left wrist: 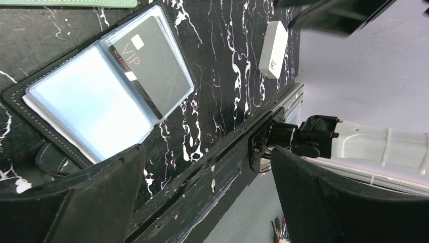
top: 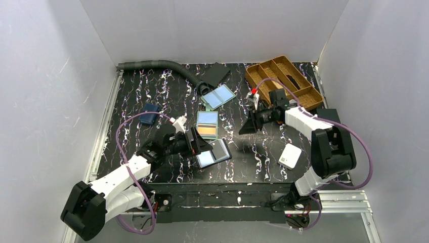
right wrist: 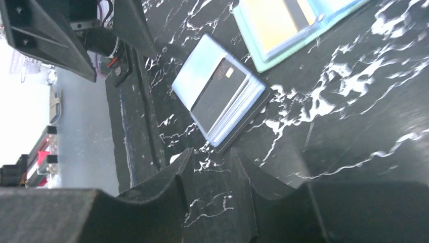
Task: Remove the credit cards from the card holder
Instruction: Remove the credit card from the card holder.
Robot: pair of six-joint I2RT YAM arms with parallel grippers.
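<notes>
The grey-green card holder [top: 207,125] lies open mid-table, with its far pocket empty and an orange card [top: 206,131] in its near one. The right wrist view shows the holder [right wrist: 253,55] with the orange card [right wrist: 275,17]. Just in front of it, a black-edged bifold [top: 213,153] has a black-grey card [left wrist: 152,66] in its clear sleeve. My left gripper [top: 200,144] [left wrist: 205,152] is wide open at this bifold's left edge, holding nothing. My right gripper [top: 249,126] [right wrist: 212,154] hovers right of the card holder, jaws partly open and empty.
A bifold with two pale blue panels [top: 217,96] lies further back. A small navy wallet [top: 149,114] sits at left and a white square box [top: 290,156] [left wrist: 274,49] at front right. A brown divided tray [top: 283,81] and a grey hose [top: 157,65] are at the back.
</notes>
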